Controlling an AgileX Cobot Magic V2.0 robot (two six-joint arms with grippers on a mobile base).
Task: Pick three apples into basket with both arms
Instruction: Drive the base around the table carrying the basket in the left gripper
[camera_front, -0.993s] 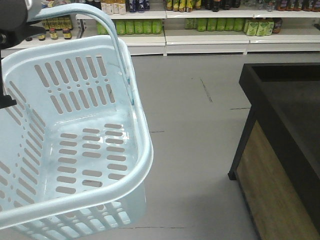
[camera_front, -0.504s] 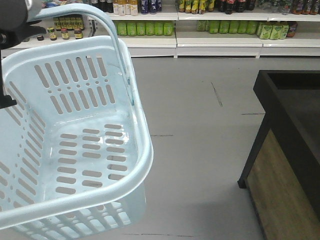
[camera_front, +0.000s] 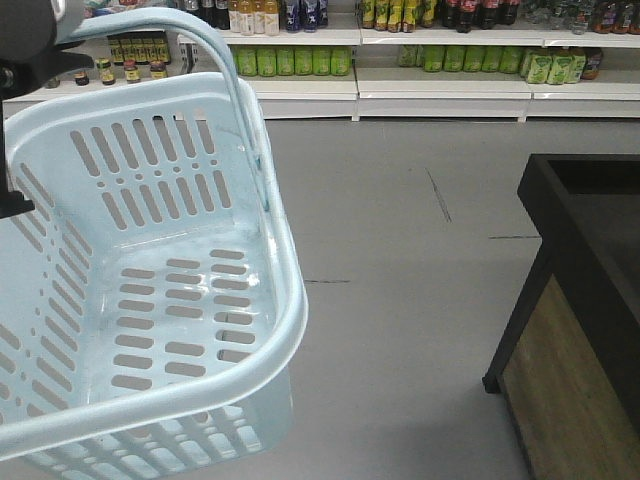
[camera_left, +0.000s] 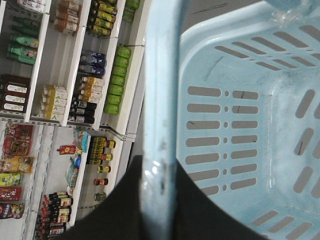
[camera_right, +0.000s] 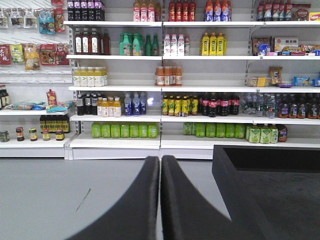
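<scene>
Off the floor (camera_front: 400, 300), at the left of the front view, hanging in the air: the pale-blue basket (camera_front: 292, 310), carried by its hoop handle (camera_left: 160, 100). Clamped on that handle, judging by the wrist view, the left gripper (camera_left: 159, 205), black showing on either side of the bar. Pressed together on nothing, the right gripper (camera_right: 160, 167), pointed toward the shop shelves (camera_right: 200, 130) of bottles. Nothing in the basket: slotted bottom and walls bare in every part on view. No apples anywhere in these views, neither the dark-red ones nor any other fruit. Off to the right, a black-edged tabletop (camera_front: 600, 210) with a wooden side, only one corner and edge visible, well apart from the basket; no telling what lies farther along it. By that reckoning, hardly begun: basket in hand, none of the three apples picked. Left to do: reach the fruit, find the three dark-red apples, open the right gripper, lift each in turn, drop each into the basket.
</scene>
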